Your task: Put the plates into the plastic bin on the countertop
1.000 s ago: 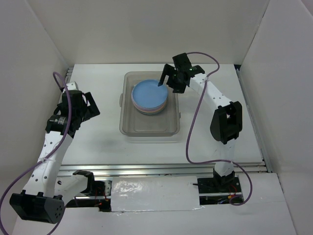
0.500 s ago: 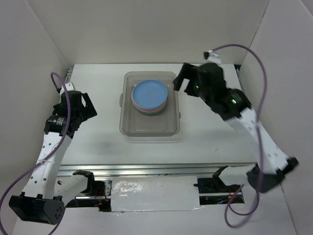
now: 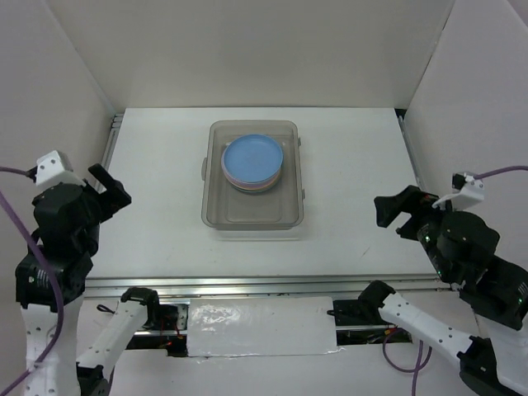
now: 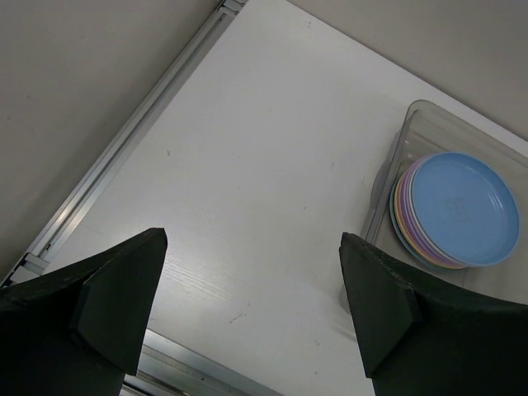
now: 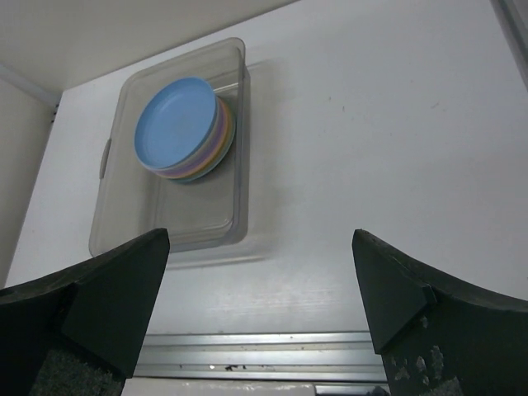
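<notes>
Plates (image 3: 252, 158) sit stacked in the bin (image 3: 252, 211) on a white-walled countertop (image 3: 355, 165).

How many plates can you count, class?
1 wholly visible: the blue plate lies on top in the plastic bin; coloured rims beneath it show more, partly hidden.

No text, label, brand, number or sign can be read in any view. The plates (image 3: 252, 161), the plastic bin (image 3: 252, 216) and the worktop (image 3: 161, 173) show only plain, unmarked surfaces.
</notes>
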Controlling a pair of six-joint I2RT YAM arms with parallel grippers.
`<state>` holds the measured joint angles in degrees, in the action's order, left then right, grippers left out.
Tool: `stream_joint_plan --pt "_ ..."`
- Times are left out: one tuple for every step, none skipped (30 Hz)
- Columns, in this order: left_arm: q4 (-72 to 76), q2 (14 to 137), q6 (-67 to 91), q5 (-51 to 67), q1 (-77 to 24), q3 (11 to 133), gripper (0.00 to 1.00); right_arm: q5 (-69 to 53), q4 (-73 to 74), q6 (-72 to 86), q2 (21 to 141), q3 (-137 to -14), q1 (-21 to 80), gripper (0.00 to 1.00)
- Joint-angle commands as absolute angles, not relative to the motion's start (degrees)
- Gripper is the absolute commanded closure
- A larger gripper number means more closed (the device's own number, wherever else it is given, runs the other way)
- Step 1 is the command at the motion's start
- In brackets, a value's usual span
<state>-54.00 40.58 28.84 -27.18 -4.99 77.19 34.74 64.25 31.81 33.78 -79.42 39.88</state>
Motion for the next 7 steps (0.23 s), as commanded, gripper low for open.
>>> stream_joint_plan --pt "-58.70 39.29 29.18 -27.68 -4.75 77.43 0.01 33.67 68.55 30.85 30.42 -78.84 39.73 0.00" --pt "-59.23 38.94 29.44 -28.82 -4.83 77.00 0.01 32.79 68.64 30.85 29.37 -78.75 39.64 0.00" --pt "-59.50 37.89 29.53 -29.26 -4.75 76.64 0.01 32.61 68.90 30.85 28.92 -78.75 39.46 0.00" --pt "-59.07 37.27 29.71 -29.96 -4.75 75.94 0.01 32.87 68.91 30.94 28.13 -78.58 39.38 0.00" --pt "-58.80 36.57 29.71 -30.93 -4.83 74.37 0.01 33.57 68.82 31.11 27.95 -78.40 39.29 0.00" --pt "-58.80 36.56 29.97 -31.20 -4.75 74.09 0.01 34.10 68.56 31.20 27.78 -78.22 39.20 0.00" --pt "-59.06 36.82 30.32 -31.29 -4.75 73.83 0.01 34.45 68.12 31.38 27.77 -77.96 39.20 0.00"
